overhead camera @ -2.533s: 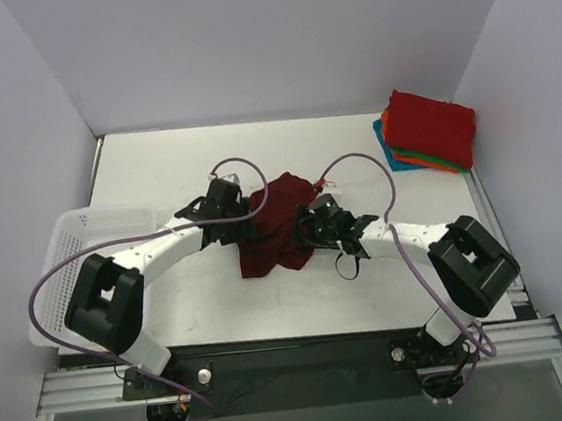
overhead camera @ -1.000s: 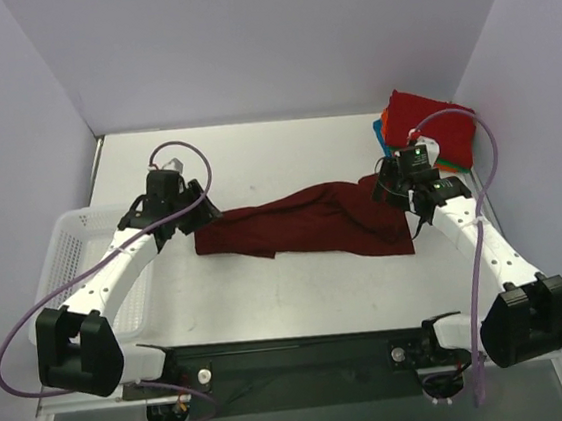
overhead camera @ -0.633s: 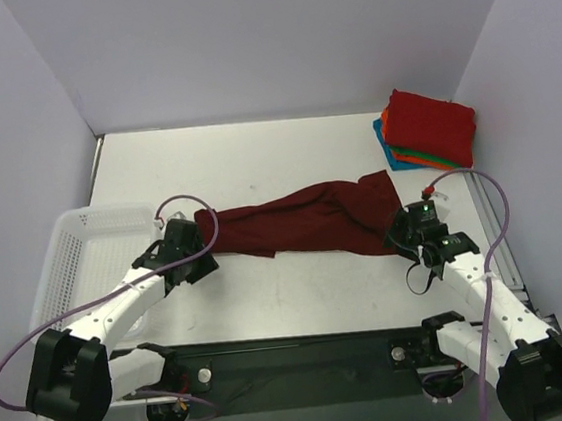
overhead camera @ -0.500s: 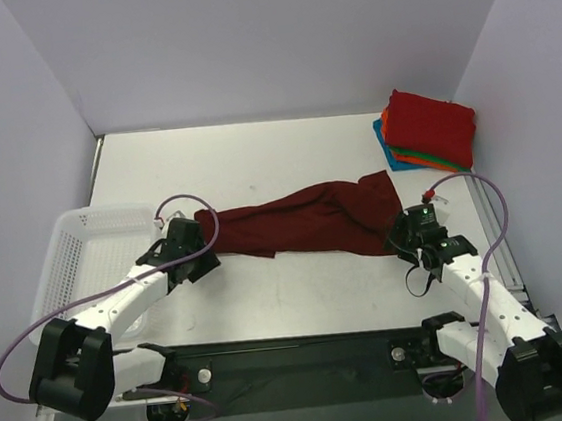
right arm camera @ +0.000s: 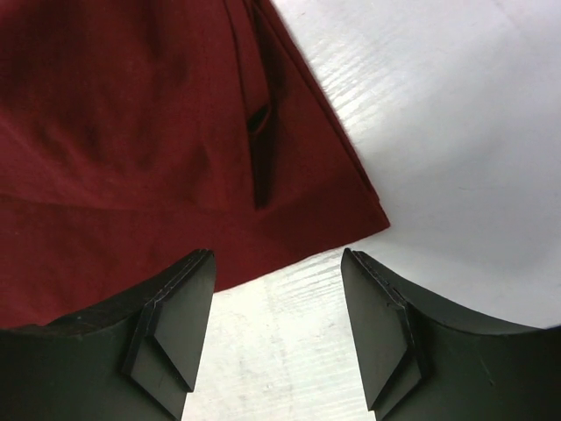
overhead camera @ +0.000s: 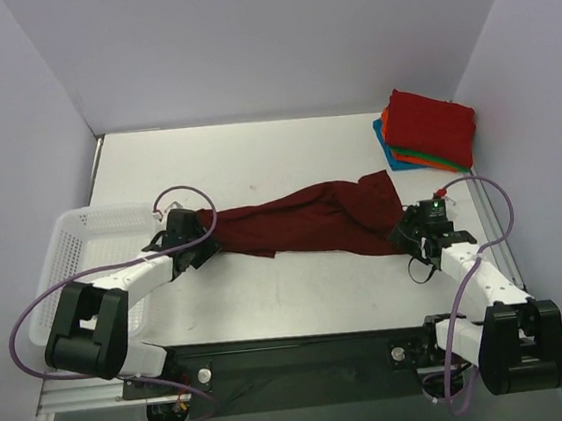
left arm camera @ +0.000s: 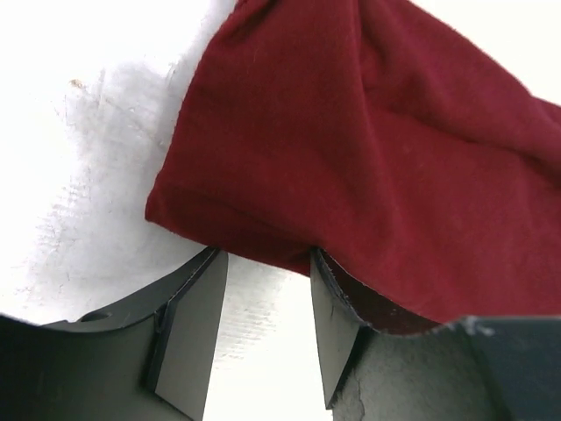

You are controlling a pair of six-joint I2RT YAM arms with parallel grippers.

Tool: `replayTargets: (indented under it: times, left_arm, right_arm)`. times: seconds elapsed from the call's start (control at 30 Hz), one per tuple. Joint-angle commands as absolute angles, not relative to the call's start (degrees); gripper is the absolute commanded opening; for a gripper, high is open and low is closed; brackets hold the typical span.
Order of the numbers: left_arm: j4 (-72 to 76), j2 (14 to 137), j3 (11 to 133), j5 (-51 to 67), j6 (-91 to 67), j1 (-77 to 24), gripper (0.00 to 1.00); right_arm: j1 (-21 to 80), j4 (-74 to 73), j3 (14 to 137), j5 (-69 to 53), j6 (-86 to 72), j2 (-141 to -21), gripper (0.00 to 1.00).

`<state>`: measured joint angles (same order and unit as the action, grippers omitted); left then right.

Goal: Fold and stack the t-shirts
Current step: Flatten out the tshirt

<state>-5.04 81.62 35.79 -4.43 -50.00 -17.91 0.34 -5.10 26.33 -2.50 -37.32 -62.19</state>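
Your left pincer (left arm camera: pixel 265 260) has its jaws set apart with nothing clamped between them. The left end of the maroon t-shirt (overhead camera: pixel 303 223) lies across the gap, its hem just reaching the tips. Your right pincer (right arm camera: pixel 279 259) is likewise open and empty, low over the table (overhead camera: pixel 256 163). The shirt's right hem runs past its tips, and a corner of the cloth lies just beside the tip of one jaw.

The shirt lies mid-table, drawn out into a long band from left to right. It is narrow at the left, wider at the right, and creased along its length rather than flat. The folded t-shirts (overhead camera: pixel 431 126) sit stacked at the far right corner, a red one on top, clear of the band's right end. The basket (overhead camera: pixel 69 248) is at the left edge, near your left arm.

Expect this cloth to be light, thin and completely limp. It will sag, bunch and double over wherever you don't hold it, and it should slide easily on the smooth table. A pinch in the middle of the panel would likely only lift a peak. Take it at the hems or corners, where the stitched edge gives a firmer bite, and take in both layers so front and back travel together. The right wrist view shows a lengthwise pleat at the right end. Grip outside it, near the corner, or you may lock the crease in. With both ends held, light tension should flatten the shirt.
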Motion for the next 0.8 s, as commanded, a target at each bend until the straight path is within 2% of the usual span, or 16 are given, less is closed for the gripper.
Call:
replayTargets:
  times: [0.0, 0.17, 0.3, 0.47, 0.6, 0.77]
  left_arm:
    - [-0.9, 81.4, 38.1, -3.3, -50.9, -17.1, 0.52]
    - [0.4, 82.2, 40.3, -3.6, -49.8, -16.6, 0.38]
    - [0.1, 83.6, 42.6, -3.4, -49.0, -16.3, 0.25]
    - [-1.8, 83.7, 43.8, -2.6, -48.4, -16.3, 0.18]
    - [-1.8, 83.4, 43.8, -2.4, -48.6, -16.3, 0.16]
    - [-1.4, 83.1, 43.8, -1.8, -49.0, -16.3, 0.16]
  right_arm:
    - [0.1, -3.3, 25.7, -4.0, -38.1, -63.2, 0.60]
    - [-1.5, -1.3, 25.6, -3.3, -38.3, -66.4, 0.57]
    - [-1.9, -2.6, 27.7, -4.0, -38.2, -69.3, 0.48]
    - [-2.3, -8.4, 26.6, 2.2, -38.6, -63.3, 0.50]
    - [-4.7, -11.4, 25.5, 3.0, -39.5, -59.8, 0.51]
    - [-6.5, -10.6, 27.6, 2.5, -39.5, -65.9, 0.50]
